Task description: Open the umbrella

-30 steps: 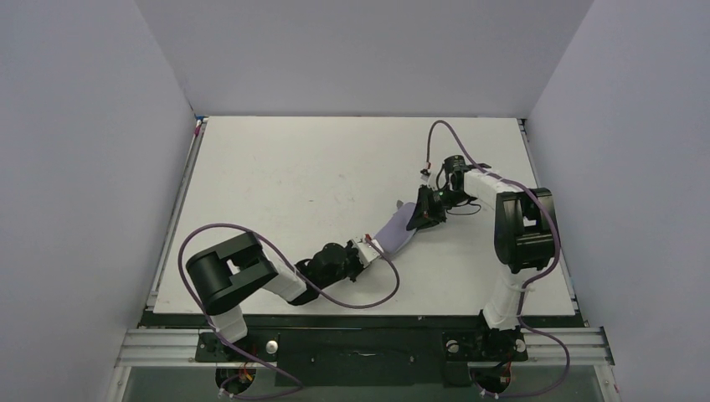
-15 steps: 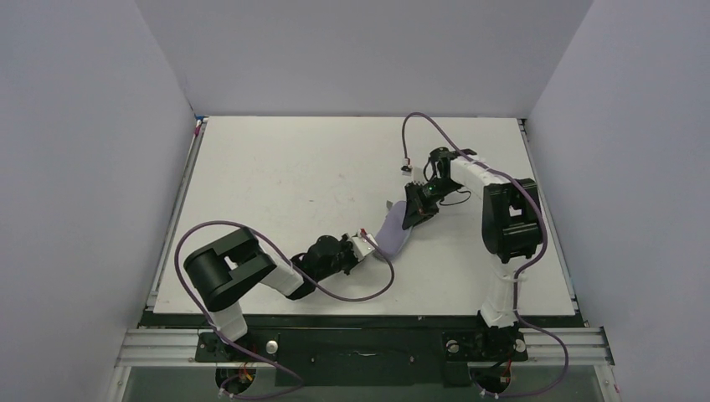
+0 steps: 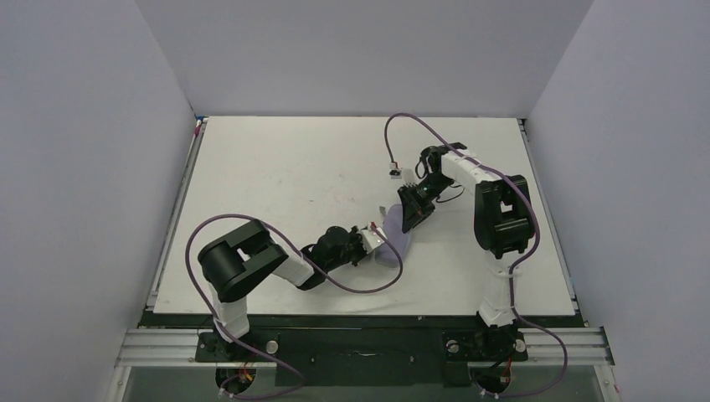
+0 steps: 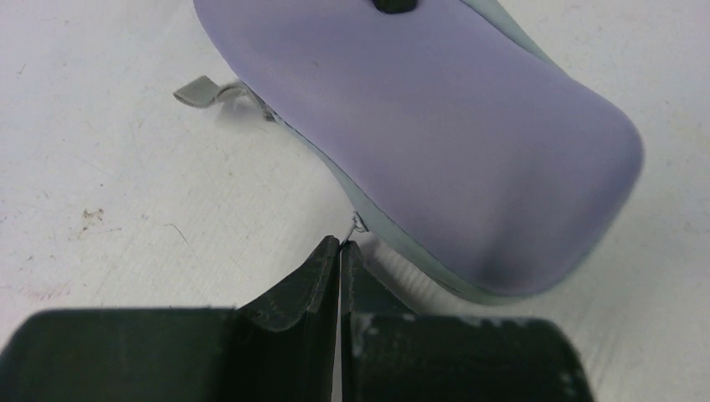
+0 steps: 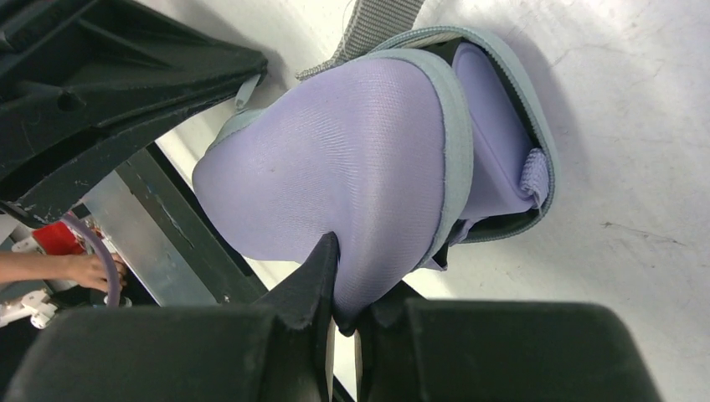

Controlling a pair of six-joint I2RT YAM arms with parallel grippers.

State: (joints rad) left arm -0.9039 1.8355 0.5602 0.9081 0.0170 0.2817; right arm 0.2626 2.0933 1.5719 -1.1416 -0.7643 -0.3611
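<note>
The left gripper [image 3: 369, 242] is closed with no gap. Its tips meet on a thin wire-like tab at the grey trim of the umbrella [image 4: 469, 142]. The umbrella is folded and lies on the table [image 3: 276, 167] near centre, toward 4 o'clock. A grey strap [image 4: 199, 90] trails from its edge. The right gripper [image 3: 409, 216], at the umbrella's 1 o'clock end, is pinched narrow on a fold of lavender fabric.
</note>
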